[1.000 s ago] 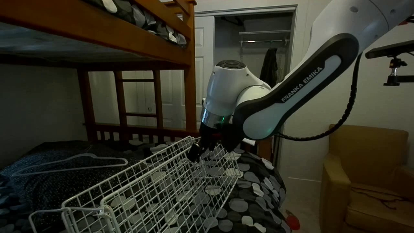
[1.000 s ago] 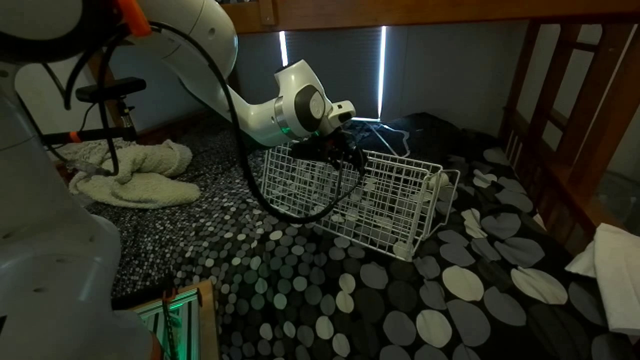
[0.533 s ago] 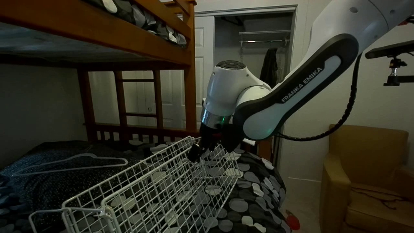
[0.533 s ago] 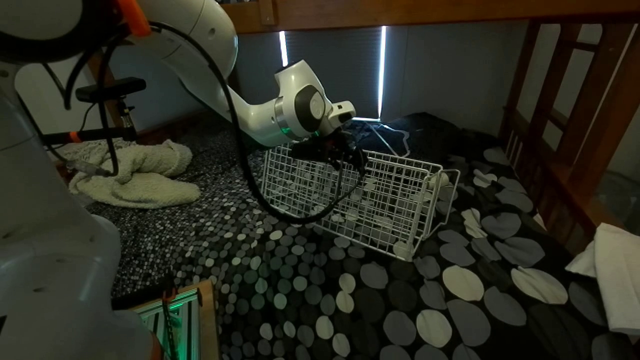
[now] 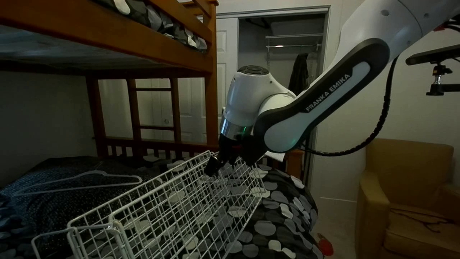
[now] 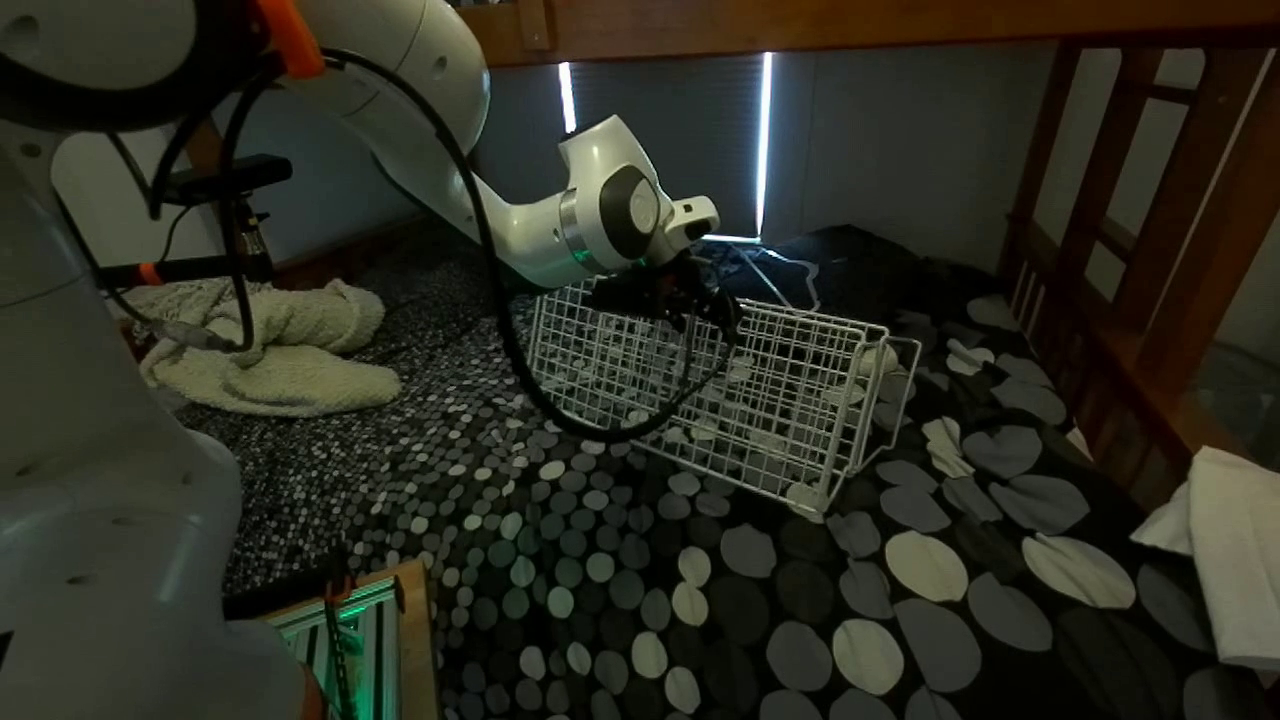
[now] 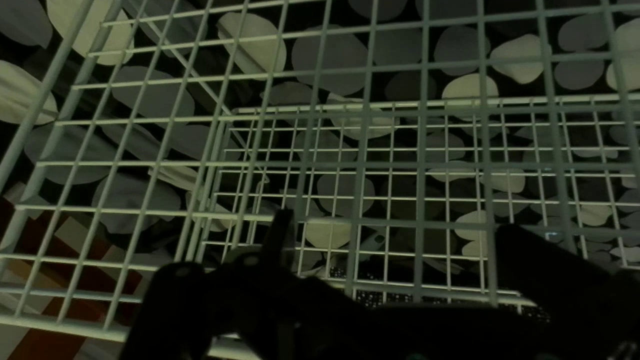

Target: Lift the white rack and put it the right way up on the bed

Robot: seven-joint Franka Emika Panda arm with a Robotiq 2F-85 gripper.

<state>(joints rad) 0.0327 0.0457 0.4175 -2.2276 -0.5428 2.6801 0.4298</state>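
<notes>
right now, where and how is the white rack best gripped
Probably by an upper long rim of the white rack, near mid-length, coming from above with the open fingers straddling it: that straight wire runs along the top, well off the bed.

In an exterior view, the pale lettering (image 5: pixel 327 92) along the robot arm (image 5: pixel 323 104) reads "FRANKA EMIKA".

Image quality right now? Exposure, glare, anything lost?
Wrist view: dim, greenish cast, hand a near-black silhouette, detail lost, white rack readable by its pale wires. Both exterior views: dim overall. In an exterior view: light strips at the back glare white, green glow on slotted metal.
</notes>
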